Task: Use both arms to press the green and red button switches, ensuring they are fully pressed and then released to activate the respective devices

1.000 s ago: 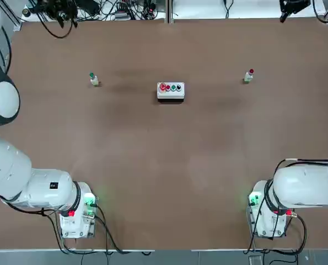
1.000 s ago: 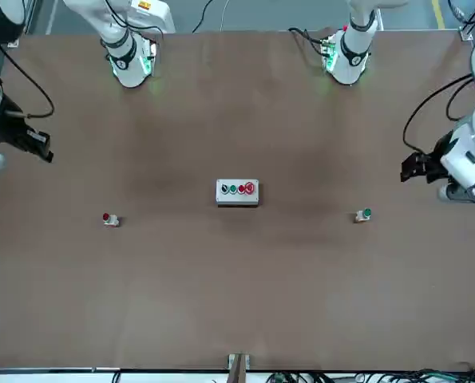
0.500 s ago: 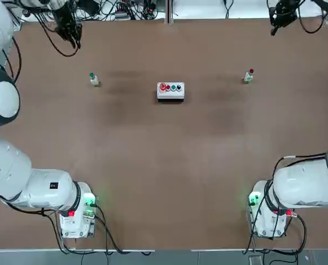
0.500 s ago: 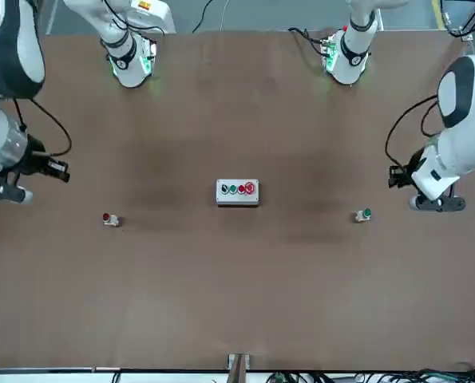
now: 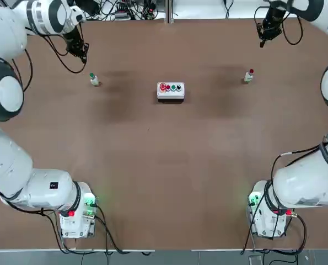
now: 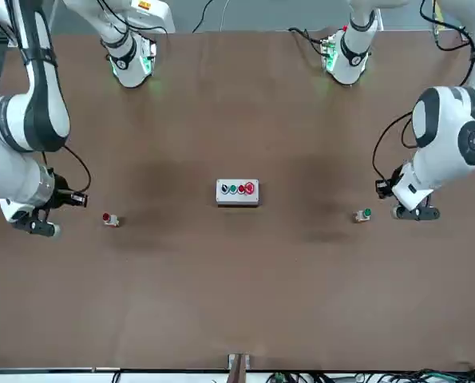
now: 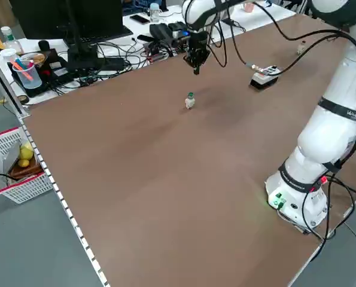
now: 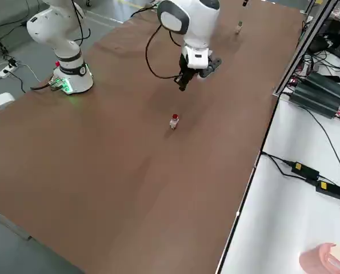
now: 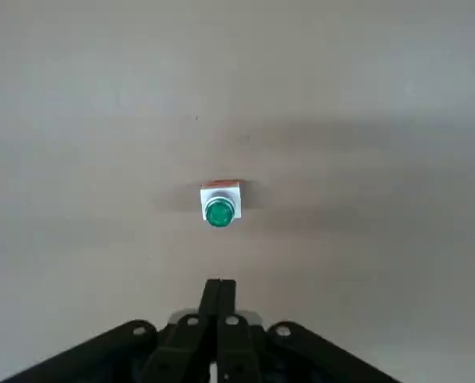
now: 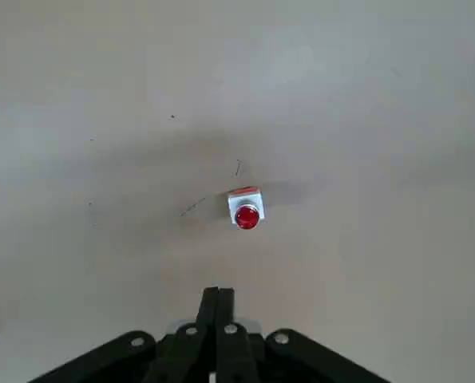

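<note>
The green button switch [image 5: 93, 79] stands on the brown table at the far left, also in the left wrist view [image 9: 219, 209]. My left gripper [image 5: 84, 56] hovers just beyond it, apart from it, fingers shut on nothing [image 9: 219, 289]. At the far right stands the red button switch [image 5: 249, 75], seen too in the right wrist view [image 10: 246, 212]. Just beyond it, and off it, hangs my right gripper [image 5: 261, 42], shut and empty [image 10: 218, 297]. From the front, the left gripper [image 6: 381, 189] is beside the green switch [image 6: 364, 214], and the right gripper [image 6: 81, 199] beside the red switch [image 6: 109, 219].
A white box [image 5: 170, 90] with a row of red and green buttons sits mid-table between the two switches. Cables and power gear [image 5: 119, 8] line the far edge. The arm bases [image 5: 78, 215] [image 5: 268, 215] stand at the near edge.
Both arms have swung in from the table's far corners toward their switches. The left gripper's fingers have closed; the right stayed shut.
</note>
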`<state>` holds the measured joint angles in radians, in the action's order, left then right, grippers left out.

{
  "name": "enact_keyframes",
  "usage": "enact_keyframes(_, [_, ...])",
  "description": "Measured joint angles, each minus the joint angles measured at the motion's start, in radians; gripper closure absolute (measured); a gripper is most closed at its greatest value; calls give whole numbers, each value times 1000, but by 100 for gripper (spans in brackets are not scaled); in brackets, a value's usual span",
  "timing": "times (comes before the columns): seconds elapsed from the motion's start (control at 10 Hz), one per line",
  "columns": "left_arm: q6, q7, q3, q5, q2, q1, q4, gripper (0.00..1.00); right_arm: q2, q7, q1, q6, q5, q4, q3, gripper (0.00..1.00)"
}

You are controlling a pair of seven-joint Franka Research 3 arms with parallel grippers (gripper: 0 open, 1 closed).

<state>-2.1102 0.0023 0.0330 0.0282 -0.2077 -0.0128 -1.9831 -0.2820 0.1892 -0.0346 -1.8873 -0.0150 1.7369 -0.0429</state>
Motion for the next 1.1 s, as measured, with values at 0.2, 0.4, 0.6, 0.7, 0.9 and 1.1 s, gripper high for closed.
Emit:
enact_keyframes(0.2, [-67,0,0,-4,-40,0,-15,99,-34,-1,0,-43,10,5,2,99])
enact_keyframes(0.4, [-128,-4,0,-4,-75,1,-31,99,-57,-4,-1,-106,41,28,2,99])
enact_keyframes(0.6, [-193,-9,0,-4,-113,1,-36,99,-74,-11,-2,-180,56,60,3,99])
enact_keyframes(0.7, [-219,-9,0,-4,-132,1,-37,99,-80,-20,-2,-211,56,75,3,99])
enact_keyframes(0.9, [-252,-9,0,-4,-146,1,-50,99,-93,-29,-7,-242,69,88,5,99])
enact_keyframes(1.1, [-263,-10,0,-4,-146,1,-67,99,-100,-47,-16,-290,78,116,8,99])
